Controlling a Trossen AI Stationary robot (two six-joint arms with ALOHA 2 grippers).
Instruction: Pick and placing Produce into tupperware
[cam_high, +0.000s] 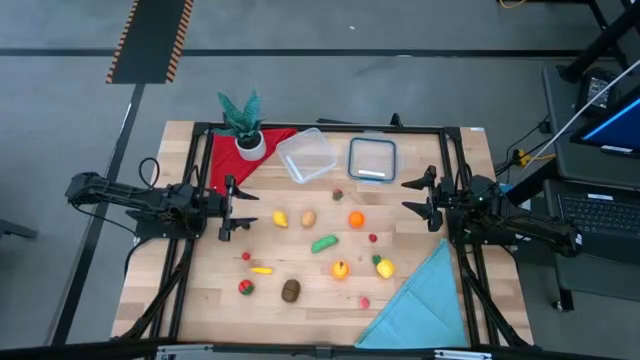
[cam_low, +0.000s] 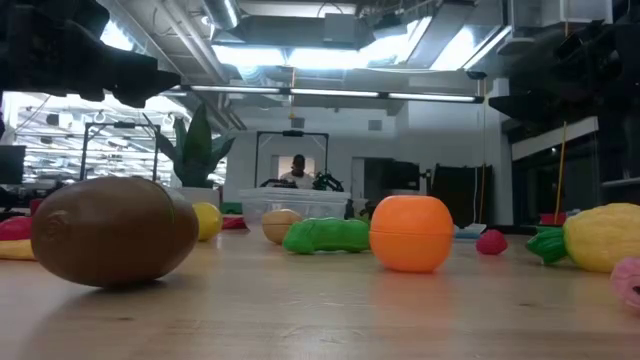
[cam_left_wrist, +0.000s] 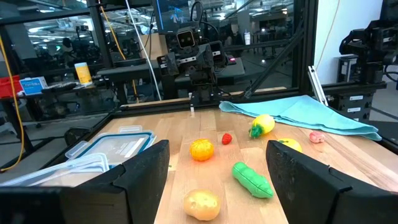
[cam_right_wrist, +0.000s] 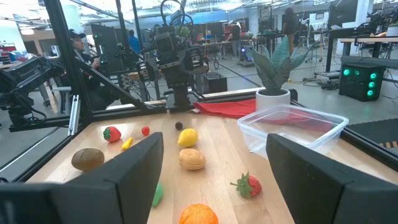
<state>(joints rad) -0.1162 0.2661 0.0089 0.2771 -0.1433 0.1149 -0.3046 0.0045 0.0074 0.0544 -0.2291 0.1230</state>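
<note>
The produce lies scattered on the wooden table: a lemon (cam_high: 280, 218), a potato (cam_high: 308, 218), an orange (cam_high: 356, 220), a green pod (cam_high: 324, 243), a brown kiwi (cam_high: 291, 290), corn (cam_high: 384, 267) and several smaller pieces. The clear tupperware (cam_high: 307, 155) rests on its base near the table's far edge, with nothing in it that shows. My left gripper (cam_high: 228, 208) hovers open at the left of the produce, and my right gripper (cam_high: 425, 202) hovers open at the right. In the wrist views the left gripper (cam_left_wrist: 217, 162) faces the potato (cam_left_wrist: 202, 204) and the right gripper (cam_right_wrist: 214, 155) faces the orange and potato.
A flat clear lid (cam_high: 372, 160) lies right of the tupperware. A potted plant (cam_high: 245, 125) stands on a red cloth (cam_high: 228, 158) at the far left. A teal cloth (cam_high: 420, 300) covers the near right corner. A black frame (cam_high: 330, 127) borders the table.
</note>
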